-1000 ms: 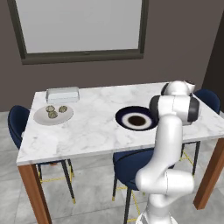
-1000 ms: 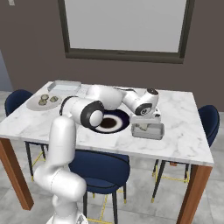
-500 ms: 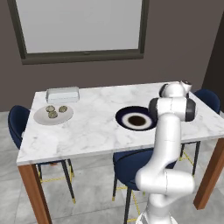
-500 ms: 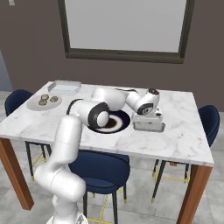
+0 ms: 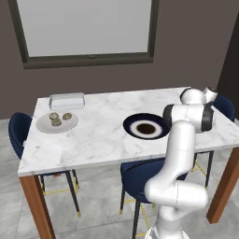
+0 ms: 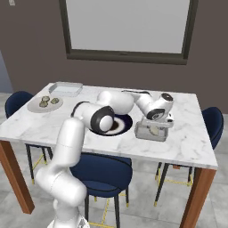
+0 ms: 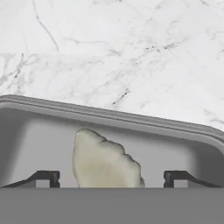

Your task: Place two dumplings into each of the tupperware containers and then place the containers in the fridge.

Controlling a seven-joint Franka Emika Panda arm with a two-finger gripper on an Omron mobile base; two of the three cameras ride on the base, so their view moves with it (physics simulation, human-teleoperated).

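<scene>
With the fingers (image 7: 111, 177) spread wide over the near tupperware container (image 6: 152, 132) and holding nothing, one dumpling (image 7: 105, 161) lies inside it, so the filling step seems underway and next calls for fetching another dumpling from the grey plate (image 6: 34, 107) across the bench (image 6: 191, 142).

Under the gripper (image 7: 111, 177) — a pale olive-tan dumpling (image 7: 105, 159). It lies in a grey-clear container (image 7: 109, 118). Beyond it — white, grey-veined marble table (image 7: 131, 52).
</scene>
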